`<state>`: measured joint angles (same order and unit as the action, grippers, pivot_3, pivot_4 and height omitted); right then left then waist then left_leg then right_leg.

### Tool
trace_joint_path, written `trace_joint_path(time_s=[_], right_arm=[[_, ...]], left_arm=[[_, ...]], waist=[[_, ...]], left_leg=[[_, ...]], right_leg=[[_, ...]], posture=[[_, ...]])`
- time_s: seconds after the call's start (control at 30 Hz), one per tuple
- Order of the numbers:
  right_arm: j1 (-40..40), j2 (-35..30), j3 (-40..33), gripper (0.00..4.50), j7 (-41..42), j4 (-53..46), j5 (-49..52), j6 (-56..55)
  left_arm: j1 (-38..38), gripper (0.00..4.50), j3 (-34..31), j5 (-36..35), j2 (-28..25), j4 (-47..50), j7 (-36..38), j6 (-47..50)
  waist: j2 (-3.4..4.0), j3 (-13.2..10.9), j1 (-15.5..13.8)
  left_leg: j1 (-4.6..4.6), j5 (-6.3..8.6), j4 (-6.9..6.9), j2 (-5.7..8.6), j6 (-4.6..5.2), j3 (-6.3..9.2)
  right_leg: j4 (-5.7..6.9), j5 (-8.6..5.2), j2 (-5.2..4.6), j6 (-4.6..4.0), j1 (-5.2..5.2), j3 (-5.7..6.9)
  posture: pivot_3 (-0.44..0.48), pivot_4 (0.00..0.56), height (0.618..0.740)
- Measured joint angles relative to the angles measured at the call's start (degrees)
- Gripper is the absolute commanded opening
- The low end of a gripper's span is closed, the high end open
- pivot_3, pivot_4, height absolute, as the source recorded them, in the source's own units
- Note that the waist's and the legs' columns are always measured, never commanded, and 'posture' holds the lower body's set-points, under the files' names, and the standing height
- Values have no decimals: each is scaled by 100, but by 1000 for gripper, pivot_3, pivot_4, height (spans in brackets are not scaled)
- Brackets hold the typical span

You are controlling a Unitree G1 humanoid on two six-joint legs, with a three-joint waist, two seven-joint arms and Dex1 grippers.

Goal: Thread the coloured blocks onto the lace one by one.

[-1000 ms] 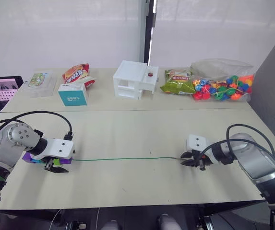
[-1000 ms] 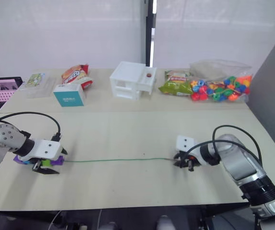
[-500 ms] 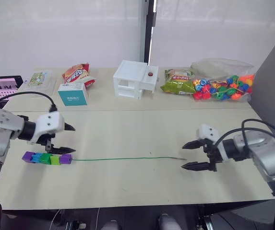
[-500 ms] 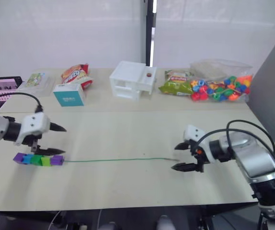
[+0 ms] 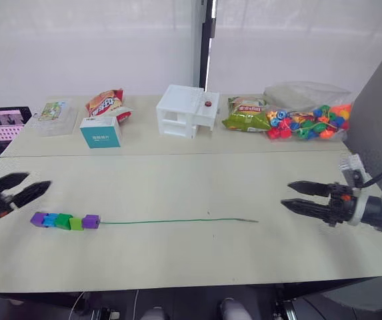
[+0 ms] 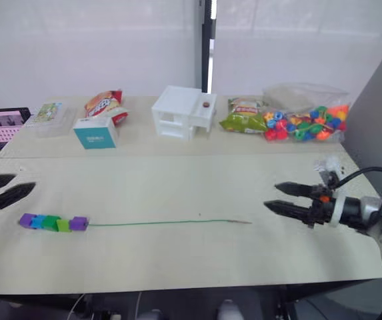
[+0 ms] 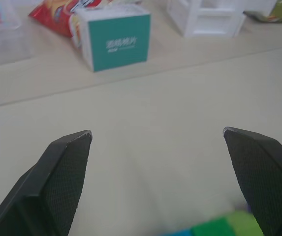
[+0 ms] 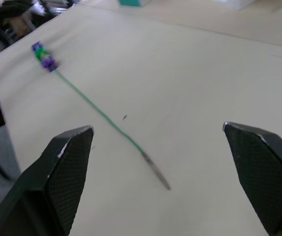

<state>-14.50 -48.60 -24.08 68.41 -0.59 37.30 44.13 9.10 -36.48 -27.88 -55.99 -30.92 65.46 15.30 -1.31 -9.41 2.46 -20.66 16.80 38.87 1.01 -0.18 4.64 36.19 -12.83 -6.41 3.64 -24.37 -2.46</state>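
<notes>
Blocks (image 5: 65,221) sit in a row on the desk (image 5: 177,180), apparently all strung on the lace (image 5: 177,221), at its 9 o'clock end. Grey tip points to 3 o'clock. Left end effector (image 5: 14,188) spread wide, empty, at 10 o'clock of the blocks. Right end effector (image 5: 296,197) wide open, empty, just past the tip.

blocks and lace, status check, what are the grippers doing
Left gripper open, empty, left of the row. Right gripper open, empty, right of the lace tip. Five small coloured plastic cubes sit in a row at the thin green lace's left end. Nothing in the way.
</notes>
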Motion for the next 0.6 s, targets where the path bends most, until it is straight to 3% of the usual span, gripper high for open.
trace_joint_path(time_s=[0.33, 0.6], right_arm=[[110, 186, -84, 4441, -217, 2438, -1204, -3113], [132, 250, 101, 4441, -100, 2671, -1299, -3606]], left_arm=[[-1358, 4500, -744, 92, 387, -691, -360, -1534], [-1631, 4500, -716, 194, 488, -684, -489, -1943]], waist=[[-1, 2, -72], [-1, 2, -54]], left_leg=[[25, -3, -1, 1, -7, -10], [33, -3, -2, 0, -7, -10]], right_leg=[[-7, 0, -4, -1, 18, -1], [-7, -1, -4, -1, 26, -3]], posture=[[0, 150, 740], [0, 150, 740]])
